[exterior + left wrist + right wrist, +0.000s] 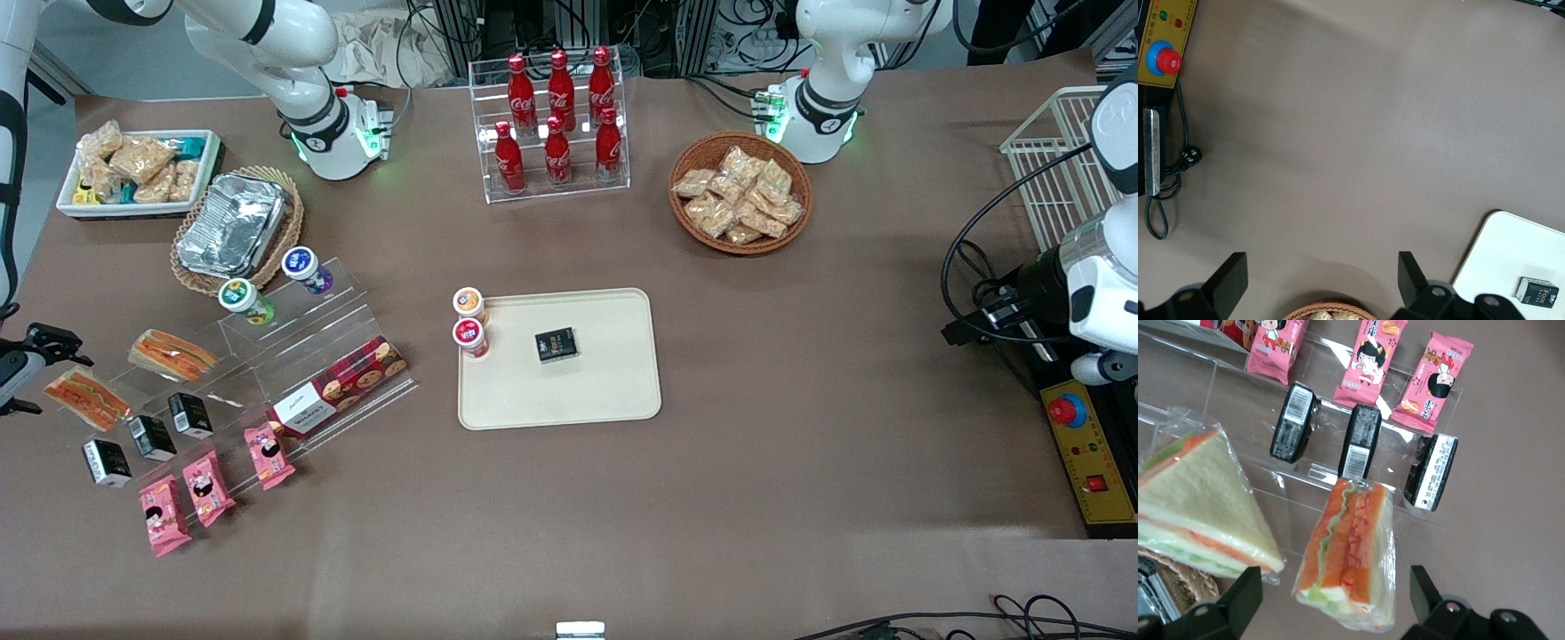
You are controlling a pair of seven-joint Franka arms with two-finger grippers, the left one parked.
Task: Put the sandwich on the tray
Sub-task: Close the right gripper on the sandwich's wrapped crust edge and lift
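The sandwich point(87, 398) point(1348, 553) is a clear-wrapped wedge with orange-red filling and some green, lying on the highest step of the acrylic rack point(267, 356) at the working arm's end of the table. My gripper point(44, 373) point(1335, 583) hovers well above it, open, one finger to each side of its thick end, apart from the wrap. A second wrapped wedge point(173, 354) point(1198, 507) with tanner bread lies beside it on the rack. The cream tray point(560, 391) point(1501, 260) sits mid-table, well away from the gripper.
On the tray stand a small black box point(556, 345) and two capped cups point(469, 320). Black boxes point(1361, 440) and pink snack packets point(204, 487) line the rack near the sandwich. A foil container point(233, 222) in a basket and a bottle rack point(556, 116) stand farther from the front camera.
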